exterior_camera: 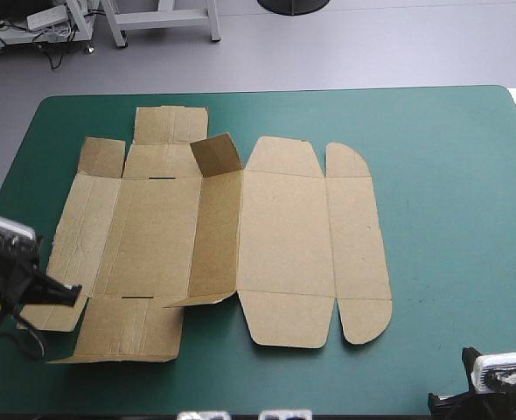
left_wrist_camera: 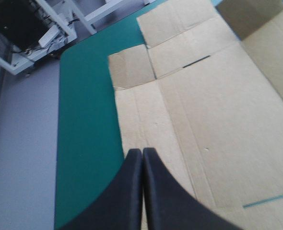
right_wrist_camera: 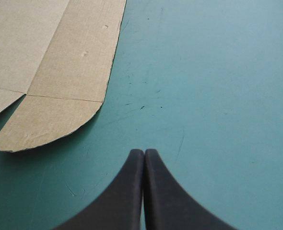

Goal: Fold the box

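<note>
The brown box (exterior_camera: pixel 214 241) lies as a cut sheet, mostly flat, on the teal-green cover. One narrow panel near its middle stands up, with a small flap (exterior_camera: pixel 216 156) raised at the far end. My left gripper (exterior_camera: pixel 66 293) hovers at the sheet's left edge, near the front; its black fingers meet in one arch, shut, over the board's edge (left_wrist_camera: pixel 142 152). In that wrist view the box (left_wrist_camera: pixel 213 110) stretches ahead. My right gripper (right_wrist_camera: pixel 144 152) is shut over bare cover near the table's front right corner (exterior_camera: pixel 468 398). The box's rounded flap (right_wrist_camera: pixel 41 124) lies ahead of it, apart.
The teal-green cover (exterior_camera: pixel 450 192) is bare to the right of the box. The table's left edge (left_wrist_camera: pixel 60 143) runs close beside the left gripper, with grey floor beyond it.
</note>
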`<action>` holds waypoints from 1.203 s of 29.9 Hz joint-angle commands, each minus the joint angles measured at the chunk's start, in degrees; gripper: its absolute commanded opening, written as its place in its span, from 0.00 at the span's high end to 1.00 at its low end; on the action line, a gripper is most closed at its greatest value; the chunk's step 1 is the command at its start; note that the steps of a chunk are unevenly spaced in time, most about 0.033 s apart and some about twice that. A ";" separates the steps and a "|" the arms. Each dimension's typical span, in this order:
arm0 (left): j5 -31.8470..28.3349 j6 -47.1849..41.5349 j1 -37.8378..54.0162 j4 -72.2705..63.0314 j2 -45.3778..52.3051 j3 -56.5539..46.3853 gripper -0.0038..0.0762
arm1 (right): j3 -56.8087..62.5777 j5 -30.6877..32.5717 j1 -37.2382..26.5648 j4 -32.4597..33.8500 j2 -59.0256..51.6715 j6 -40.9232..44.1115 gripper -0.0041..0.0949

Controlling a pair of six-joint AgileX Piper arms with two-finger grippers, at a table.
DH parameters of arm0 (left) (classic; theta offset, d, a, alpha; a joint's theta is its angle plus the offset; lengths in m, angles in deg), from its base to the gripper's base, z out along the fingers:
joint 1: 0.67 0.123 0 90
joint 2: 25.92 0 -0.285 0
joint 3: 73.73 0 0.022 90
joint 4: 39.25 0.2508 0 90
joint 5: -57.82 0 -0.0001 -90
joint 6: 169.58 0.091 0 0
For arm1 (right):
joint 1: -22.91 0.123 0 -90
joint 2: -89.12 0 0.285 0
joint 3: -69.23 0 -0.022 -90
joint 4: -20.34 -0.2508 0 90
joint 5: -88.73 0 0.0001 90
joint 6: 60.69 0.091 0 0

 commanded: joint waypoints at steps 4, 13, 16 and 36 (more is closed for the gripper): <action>1.33 -7.51 -0.28 12.29 -17.10 13.02 0.96 | -1.09 -4.38 0.22 -0.20 0.38 -0.63 0.98; 8.28 2.69 15.97 -1.69 -30.92 23.72 0.94 | -1.09 -4.38 0.22 1.60 0.38 -0.63 0.98; 7.62 5.33 27.40 -14.05 -32.75 23.95 0.94 | -1.09 -4.38 0.22 3.75 0.38 -0.63 0.98; 20.73 26.88 44.84 -43.19 -57.20 23.95 0.94 | -1.09 -4.38 0.22 3.91 0.38 -0.63 0.98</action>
